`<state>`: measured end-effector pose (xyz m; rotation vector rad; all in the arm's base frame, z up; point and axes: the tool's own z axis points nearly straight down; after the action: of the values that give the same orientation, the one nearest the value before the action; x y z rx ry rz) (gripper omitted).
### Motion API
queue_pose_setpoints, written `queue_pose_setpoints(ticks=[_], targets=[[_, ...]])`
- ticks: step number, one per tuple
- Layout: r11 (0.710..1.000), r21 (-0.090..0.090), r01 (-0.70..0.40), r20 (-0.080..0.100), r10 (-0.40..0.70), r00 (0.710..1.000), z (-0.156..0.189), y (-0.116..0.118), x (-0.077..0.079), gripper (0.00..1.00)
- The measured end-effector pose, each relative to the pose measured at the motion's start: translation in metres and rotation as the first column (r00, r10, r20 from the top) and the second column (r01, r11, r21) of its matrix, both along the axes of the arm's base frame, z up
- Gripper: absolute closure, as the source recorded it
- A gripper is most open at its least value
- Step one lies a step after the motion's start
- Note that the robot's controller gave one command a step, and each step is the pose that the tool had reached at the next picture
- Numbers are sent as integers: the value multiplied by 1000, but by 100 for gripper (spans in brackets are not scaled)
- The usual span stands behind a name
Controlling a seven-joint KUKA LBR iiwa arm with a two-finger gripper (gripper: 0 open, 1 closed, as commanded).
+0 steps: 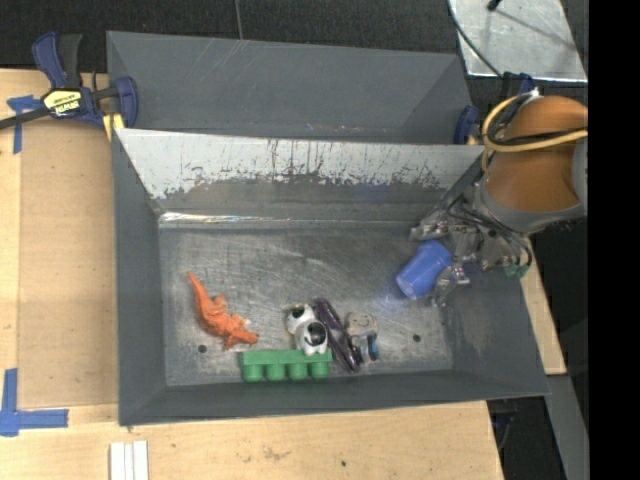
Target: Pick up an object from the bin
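My gripper (445, 268) hangs at the right side of the bin, under the orange wrist cover. A blue cylinder-shaped object (421, 271) sits between its fingers, tilted, a little above the bin floor. The fingers are shut on it. Nearest on the floor lies a small grey and blue piece (363, 335), to the lower left of the gripper.
Along the bin's front edge lie a green block with several studs (285, 368), a white and black toy (308, 331), a dark purple strap-like thing (335, 333) and an orange toy lizard (220, 315).
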<state>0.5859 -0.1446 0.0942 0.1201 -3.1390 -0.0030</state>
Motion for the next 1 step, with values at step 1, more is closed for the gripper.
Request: queue_pose_setpoints(ticks=[1], targets=[[1000,-1,0,2,0,1000,18,-1,1,100]])
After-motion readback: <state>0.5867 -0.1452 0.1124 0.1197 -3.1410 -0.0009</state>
